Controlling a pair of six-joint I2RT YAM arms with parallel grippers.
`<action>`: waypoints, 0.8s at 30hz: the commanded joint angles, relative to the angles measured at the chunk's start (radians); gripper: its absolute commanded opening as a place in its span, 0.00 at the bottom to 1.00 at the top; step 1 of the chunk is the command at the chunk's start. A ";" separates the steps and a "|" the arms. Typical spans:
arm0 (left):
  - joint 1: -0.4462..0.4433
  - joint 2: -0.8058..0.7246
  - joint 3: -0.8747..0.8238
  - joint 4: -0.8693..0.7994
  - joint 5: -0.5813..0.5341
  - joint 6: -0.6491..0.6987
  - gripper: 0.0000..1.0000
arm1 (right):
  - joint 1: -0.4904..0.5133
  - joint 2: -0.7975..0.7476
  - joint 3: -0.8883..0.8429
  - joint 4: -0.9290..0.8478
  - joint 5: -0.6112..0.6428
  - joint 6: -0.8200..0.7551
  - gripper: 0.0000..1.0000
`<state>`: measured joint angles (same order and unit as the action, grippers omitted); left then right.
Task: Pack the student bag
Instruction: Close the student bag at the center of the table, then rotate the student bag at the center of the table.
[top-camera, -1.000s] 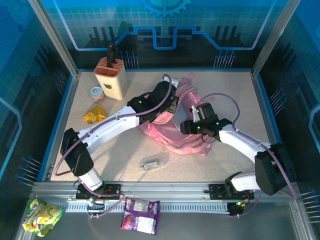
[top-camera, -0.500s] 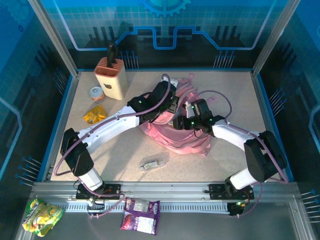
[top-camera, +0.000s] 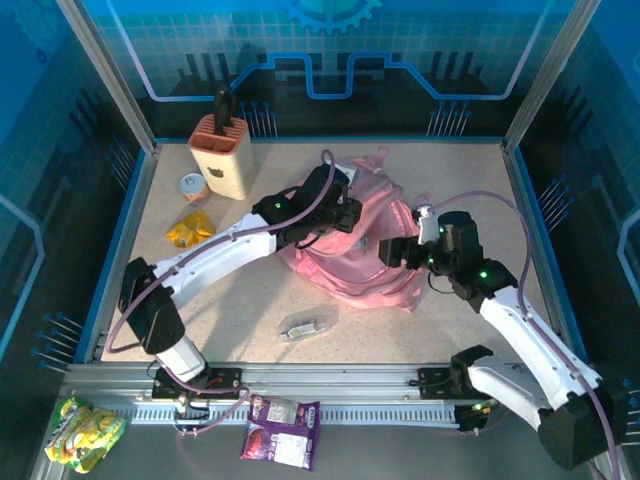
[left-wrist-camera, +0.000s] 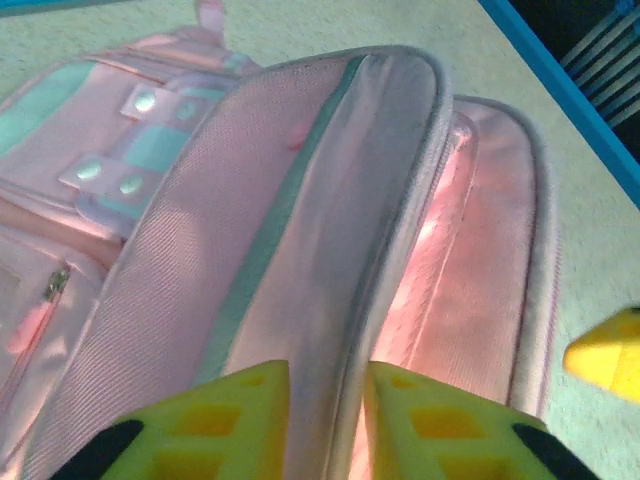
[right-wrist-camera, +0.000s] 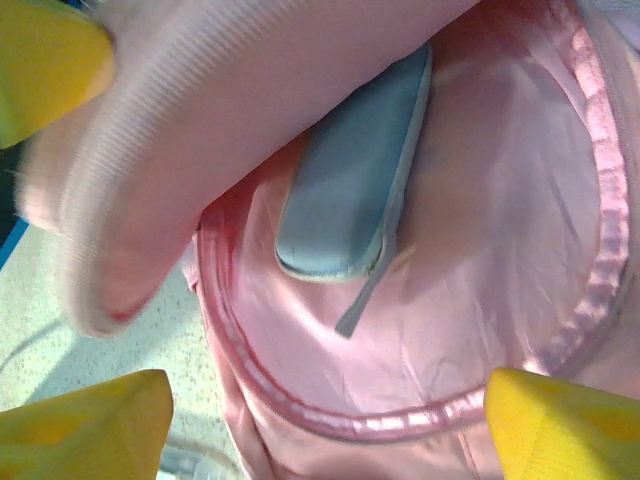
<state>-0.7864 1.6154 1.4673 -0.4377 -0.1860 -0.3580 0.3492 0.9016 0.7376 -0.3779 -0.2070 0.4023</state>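
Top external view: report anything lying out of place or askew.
Two snack packets lie off the table, in front of the rail by the arm bases: a yellow-green packet at the left, a purple packet nearer the middle. The student bag lies slumped, not upright.

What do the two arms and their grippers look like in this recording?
The left arm and right arm share one build: white tubular links and black joint housings, each with a purple cable looping alongside and a small green light near the wrist. The left fingers are bright yellow blocks with square recesses; the right fingers are yellow too.
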 joint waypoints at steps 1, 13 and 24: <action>0.020 -0.165 -0.141 0.087 0.064 -0.124 0.44 | -0.012 -0.014 0.050 -0.173 -0.024 -0.027 0.84; 0.248 -0.322 -0.642 0.292 0.091 -0.589 0.51 | 0.093 0.108 -0.015 -0.070 -0.135 0.157 0.86; 0.348 -0.140 -0.717 0.515 0.111 -0.698 0.47 | 0.129 0.176 -0.079 -0.003 -0.106 0.225 0.88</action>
<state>-0.4595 1.4380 0.7681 -0.0410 -0.1017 -0.9981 0.4667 1.0687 0.6708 -0.4137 -0.3180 0.6033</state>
